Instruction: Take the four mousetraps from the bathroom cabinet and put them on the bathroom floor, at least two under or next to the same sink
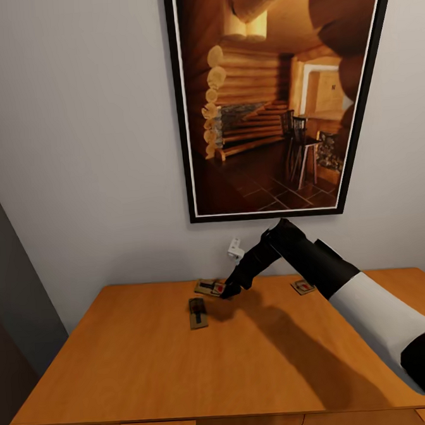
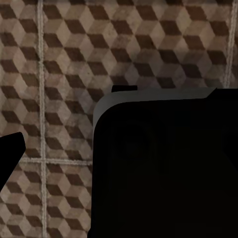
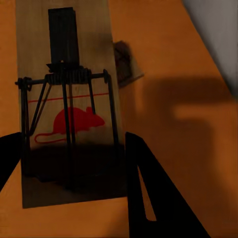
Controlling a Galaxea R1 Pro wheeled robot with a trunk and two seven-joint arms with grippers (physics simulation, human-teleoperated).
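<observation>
Above cabinet point(image 1: 153, 362) top near wall: right gripper point(image 1: 230, 290) closed on rear mousetrap point(image 3: 67, 106), holding it. Two more traps nearby point(image 1: 198, 312) point(image 1: 302, 287). Fingers already grip board edges; carry trap away. Left gripper point(image 2: 12, 153) over floor point(image 2: 64, 59), state unclear.

Three mousetraps are on or above the one orange-brown cabinet point(image 1: 153, 362): one point(image 1: 198, 312) near the middle of the top; a second point(image 1: 209, 288) at about one o'clock from it, held in the gripper; a third point(image 1: 302, 287) far off at three o'clock, by the wall; one framed picture point(image 1: 280, 93) hangs above; one arm point(image 1: 344, 285) with a white fitting reaches in.
</observation>
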